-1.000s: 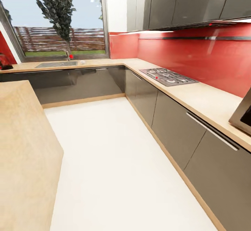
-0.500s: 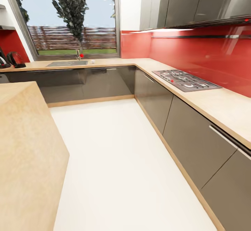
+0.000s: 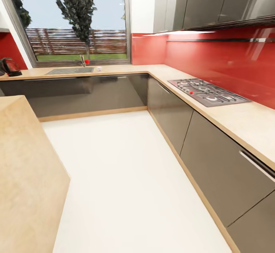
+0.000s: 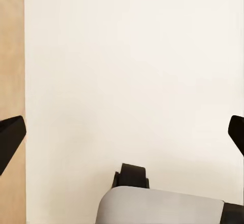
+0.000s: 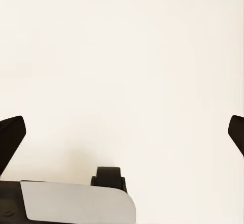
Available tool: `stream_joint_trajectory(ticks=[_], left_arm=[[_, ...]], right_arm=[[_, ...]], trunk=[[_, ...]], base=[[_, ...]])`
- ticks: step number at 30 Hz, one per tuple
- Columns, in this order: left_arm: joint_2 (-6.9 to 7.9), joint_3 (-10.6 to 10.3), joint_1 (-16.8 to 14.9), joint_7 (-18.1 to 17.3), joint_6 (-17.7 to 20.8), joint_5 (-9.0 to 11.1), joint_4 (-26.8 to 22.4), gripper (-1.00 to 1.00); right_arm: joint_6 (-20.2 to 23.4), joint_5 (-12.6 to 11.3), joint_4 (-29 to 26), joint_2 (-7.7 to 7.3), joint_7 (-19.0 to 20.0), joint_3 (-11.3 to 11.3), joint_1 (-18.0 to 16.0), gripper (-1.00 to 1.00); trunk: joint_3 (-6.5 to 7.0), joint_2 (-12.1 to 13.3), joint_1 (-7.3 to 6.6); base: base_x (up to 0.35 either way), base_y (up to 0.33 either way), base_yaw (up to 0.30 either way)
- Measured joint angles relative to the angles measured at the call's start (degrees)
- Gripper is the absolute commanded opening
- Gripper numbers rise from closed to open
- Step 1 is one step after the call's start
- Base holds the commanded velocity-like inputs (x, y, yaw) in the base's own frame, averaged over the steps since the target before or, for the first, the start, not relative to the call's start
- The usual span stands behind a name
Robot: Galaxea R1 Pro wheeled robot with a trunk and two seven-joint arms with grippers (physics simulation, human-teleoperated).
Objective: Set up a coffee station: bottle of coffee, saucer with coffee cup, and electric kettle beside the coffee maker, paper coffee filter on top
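change: camera has moved forward a little; near things slid outward in view since half a second ago, things themselves not moved. Kettle sat nearer the frame middle then, now at the far left edge; hob slid slightly right.
island: pale wood top (image 3: 26, 176), near left, bare where visible.
kettle: dark glass, red tint (image 3: 10, 67), far left on the back counter (image 3: 122, 68), upright, well away from the robot.
sink: (image 3: 70, 70) set in the back counter under the window (image 3: 76, 20); small white item (image 3: 99, 68) just beside it, too small to name.
floor: white (image 3: 126, 176), open run between island and cabinets.
hob: (image 3: 208, 92) on the right counter, red backsplash (image 3: 221, 62) behind, grey wall cabinets above.
left gripper: (image 4: 122, 132) fingers spread wide, nothing between them, pointing down at floor; strip of wood at one side.
right gripper: (image 5: 122, 132) fingers spread wide, holding nothing, over white floor.
step: in transit, nothing picked yet, judging by both hands free.
next: likely drive toward the far-left counter, square up to the kettle before reaching; coffee maker, bottle, filter, cup, saucer not located here.
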Motion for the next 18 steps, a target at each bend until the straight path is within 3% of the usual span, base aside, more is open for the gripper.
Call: stream_joint_trajectory(ticks=[18], left_arm=[[0.26, 0.0, 0.0, 0.0, 0.0, 0.1, -0.1, 1.00]], right_arm=[[-0.1, 0.1, 0.3, -0.52, -0.2, 0.0, 0.0, 1.00]], trunk=[[0.00, 0.0, 0.00]], base=[[0.338, -0.070, 0.000]])
